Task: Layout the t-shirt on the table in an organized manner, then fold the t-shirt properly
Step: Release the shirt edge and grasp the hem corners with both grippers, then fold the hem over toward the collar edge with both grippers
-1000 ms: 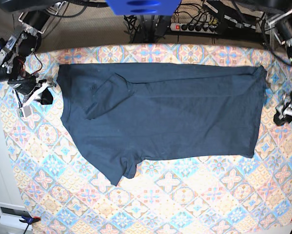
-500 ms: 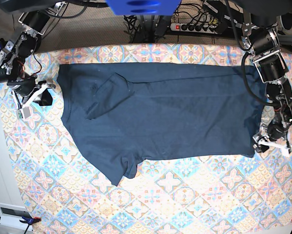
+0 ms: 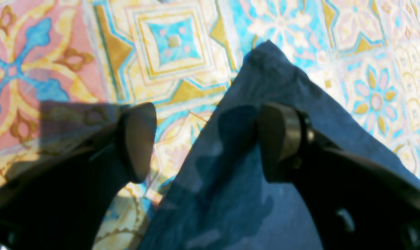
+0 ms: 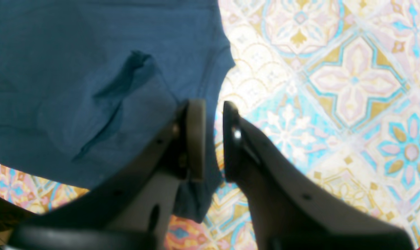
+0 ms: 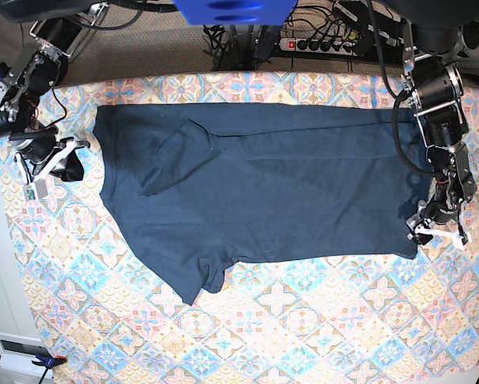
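Observation:
The dark navy t-shirt [image 5: 263,184] lies spread flat across the far half of the patterned table [image 5: 303,336], neck end to the left, with one sleeve [image 5: 171,156] folded over its body. My left gripper [image 5: 433,230] is open at the shirt's near right hem corner. In the left wrist view it [image 3: 208,139] straddles that pointed corner [image 3: 230,208], with one finger [image 3: 279,135] over cloth and the other [image 3: 137,142] over the bare table [image 3: 57,52]. My right gripper [image 5: 71,160] sits just left of the shirt's shoulder edge. Its fingers [image 4: 213,139] are almost closed and hold nothing, beside the shirt's edge [image 4: 74,69].
A power strip [image 5: 319,44] and cables lie beyond the table's far edge. A white box [image 5: 19,352] sits at the near left off the table. Bare patterned cloth [image 4: 334,86] stretches along the near half of the table.
My left gripper has come down from the table's right edge to the shirt's near right hem corner. My right gripper has shifted slightly left. The shirt has not moved.

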### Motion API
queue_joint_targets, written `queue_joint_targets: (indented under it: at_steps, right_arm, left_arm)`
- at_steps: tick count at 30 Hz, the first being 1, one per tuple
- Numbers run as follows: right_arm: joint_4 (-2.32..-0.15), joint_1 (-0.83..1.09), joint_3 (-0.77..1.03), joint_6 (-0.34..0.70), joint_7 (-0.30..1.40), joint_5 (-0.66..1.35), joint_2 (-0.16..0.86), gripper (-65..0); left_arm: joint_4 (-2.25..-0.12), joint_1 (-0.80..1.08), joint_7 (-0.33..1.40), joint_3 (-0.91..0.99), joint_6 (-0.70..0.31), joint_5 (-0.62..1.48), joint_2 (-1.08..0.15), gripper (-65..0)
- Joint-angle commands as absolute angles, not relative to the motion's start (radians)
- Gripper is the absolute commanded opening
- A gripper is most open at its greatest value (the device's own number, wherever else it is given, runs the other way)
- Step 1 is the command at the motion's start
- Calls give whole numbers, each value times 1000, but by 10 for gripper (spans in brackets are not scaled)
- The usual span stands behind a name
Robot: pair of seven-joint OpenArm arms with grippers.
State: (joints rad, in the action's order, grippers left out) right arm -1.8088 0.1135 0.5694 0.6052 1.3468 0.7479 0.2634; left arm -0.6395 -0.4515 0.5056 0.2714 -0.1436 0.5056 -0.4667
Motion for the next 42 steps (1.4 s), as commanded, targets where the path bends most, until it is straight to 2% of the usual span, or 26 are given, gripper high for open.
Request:
queue_joint_targets:
  at_steps: [1, 3, 9, 11, 13, 18, 24, 29, 37, 42]
  right_arm:
    - [-1828, 102, 575, 608, 1325, 766, 280, -560]
    - [-1828, 102, 575, 608, 1323, 766, 278, -560]
    - [-1828, 96, 573, 608, 1326, 766, 278, -559]
    - [-1828, 96, 573, 608, 1325, 766, 278, -559]
    - [-1828, 96, 573, 608, 1323, 766, 278, -559]
    - [-1828, 96, 573, 608, 1323, 766, 278, -559]
    - [-1819, 94, 561, 608, 1320, 766, 278, -558]
    - [-1816, 33, 470, 608, 1319, 760, 282, -553]
    - [-1748, -153, 217, 610, 1300, 476, 283, -418]
    - [-1535, -286, 64, 611, 1199, 386, 285, -411]
  left_arm:
    - [-647, -470, 512, 271, -143, 507, -456, -198]
    - [-647, -470, 513, 268, -145, 507, -437, -198]
    - [-648, -466, 507, 64, -147, 516, -424, -199]
    - [-648, -464, 507, 42, -147, 516, -424, -217]
    - [-648, -464, 506, 44, -156, 516, -424, -307]
    - [-713, -449, 504, 56, -206, 516, -430, -650]
    - [-874, -372, 513, 211, -206, 515, -430, -650]
    - [-1009, -278, 513, 303, -206, 515, -429, -650]
    - [-1219, -122, 513, 395, -206, 516, -424, -650]
    - [-1280, -81, 513, 397, -206, 518, -424, -650]
